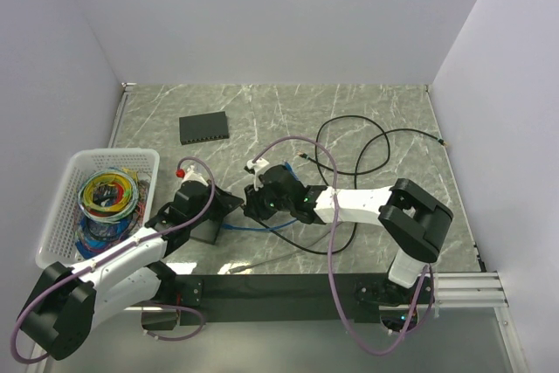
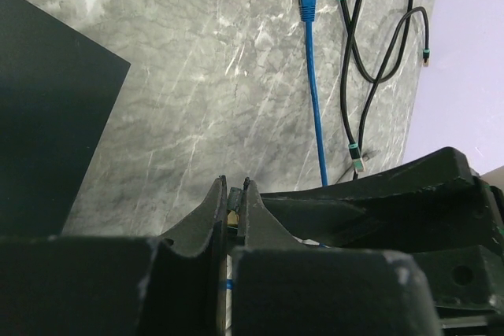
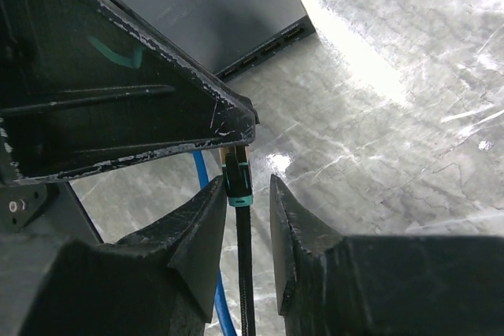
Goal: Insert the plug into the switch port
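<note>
Left pincer (image 2: pixel 234 192): clamped on plug (image 3: pixel 238 169), held well apart from switch (image 1: pixel 204 128).
Right pincer (image 3: pixel 248 188): apart, astride cable (image 3: pixel 245 273).
Handover: I'd close squarely behind the plug before left lets go.

Plug (image 3: pixel 238 169): small gold-tipped connector, black body, teal band at the back, on a black cable (image 3: pixel 244 273).
Plug pose: tip up at centre of the right wrist view, cable dropping straight to the lower edge.
Plug hold: pinched between the closed fingers of the left gripper (image 2: pixel 234 191); flanked by the spread fingers of the right gripper (image 3: pixel 248 186), gap on the right side.
Switch (image 1: pixel 205 128): flat black rectangular box, lying flat, upper left of centre in the top view.
Ports (image 3: pixel 268 46): row along one side edge of the switch, upper centre of the right wrist view.
Plug to switch: well apart, not yet inserted.
</note>
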{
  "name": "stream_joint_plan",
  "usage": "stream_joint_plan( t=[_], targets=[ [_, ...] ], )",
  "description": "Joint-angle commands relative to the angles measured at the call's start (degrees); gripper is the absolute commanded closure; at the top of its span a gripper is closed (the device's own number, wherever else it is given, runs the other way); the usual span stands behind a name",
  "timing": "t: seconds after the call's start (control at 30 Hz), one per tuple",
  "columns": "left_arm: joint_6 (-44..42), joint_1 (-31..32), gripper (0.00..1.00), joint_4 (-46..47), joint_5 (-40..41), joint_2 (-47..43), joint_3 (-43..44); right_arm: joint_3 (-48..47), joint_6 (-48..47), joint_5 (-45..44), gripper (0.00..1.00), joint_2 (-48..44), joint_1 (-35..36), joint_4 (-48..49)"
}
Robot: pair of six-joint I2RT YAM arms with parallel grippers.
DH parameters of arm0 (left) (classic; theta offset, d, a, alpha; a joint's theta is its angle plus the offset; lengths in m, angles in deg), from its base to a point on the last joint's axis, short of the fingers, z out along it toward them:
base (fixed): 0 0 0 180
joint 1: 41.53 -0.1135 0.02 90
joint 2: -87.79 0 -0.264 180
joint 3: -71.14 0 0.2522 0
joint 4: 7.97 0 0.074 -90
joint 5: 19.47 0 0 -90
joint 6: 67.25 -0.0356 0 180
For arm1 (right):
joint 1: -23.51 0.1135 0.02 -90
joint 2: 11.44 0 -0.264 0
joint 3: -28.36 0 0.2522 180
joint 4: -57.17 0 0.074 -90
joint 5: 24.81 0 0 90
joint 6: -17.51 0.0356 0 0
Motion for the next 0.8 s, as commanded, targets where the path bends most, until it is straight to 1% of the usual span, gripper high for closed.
stream_joint_plan(
  t=[0.0, 0.13, 0.2, 0.33, 0.5, 0.6, 0.7, 0.73, 0.77],
  targets=[
    [0.69, -0.39, 0.99, 1.68, -0.11, -1.04, 0.36, -2.18, -1.05, 0.32, 0.65, 0.04, 0.42, 2.46],
    [0.60, -0.39, 0.99, 1.42, -0.02, -0.96, 0.71, -2.00, -0.96, -0.03, 0.71, -0.31, 0.42, 2.64],
    [0.51, -0.39, 1.00, 1.15, 0.07, -0.87, 0.80, -2.00, -0.88, -0.12, 0.71, -0.49, 0.42, 2.73],
    [0.42, -0.39, 1.00, 0.89, 0.16, -1.04, 0.54, -1.65, -0.61, 0.32, 0.63, -1.45, 0.34, 3.25],
    [0.86, -0.39, 1.00, 1.32, 0.07, -1.48, -0.16, -1.21, -0.35, 0.76, 0.62, -1.72, 0.42, 3.61],
    [0.86, -0.39, 0.99, 1.15, 0.24, -1.75, -0.43, -1.12, -0.26, 0.85, 0.68, -1.28, 0.34, 3.87],
    [0.86, -0.39, 0.99, 0.89, 0.42, -1.84, -0.52, -0.94, 0.09, 1.02, 0.81, -1.19, 0.34, 4.22],
    [0.95, -0.39, 1.00, 0.89, 0.42, -1.92, -0.52, -0.86, 0.09, 0.93, 0.90, -1.10, 0.42, 4.31],
    [0.95, -0.39, 0.99, 0.89, 0.42, -2.01, -0.60, -0.86, 0.18, 1.02, 0.92, -1.10, 0.42, 4.22]
  ],
)
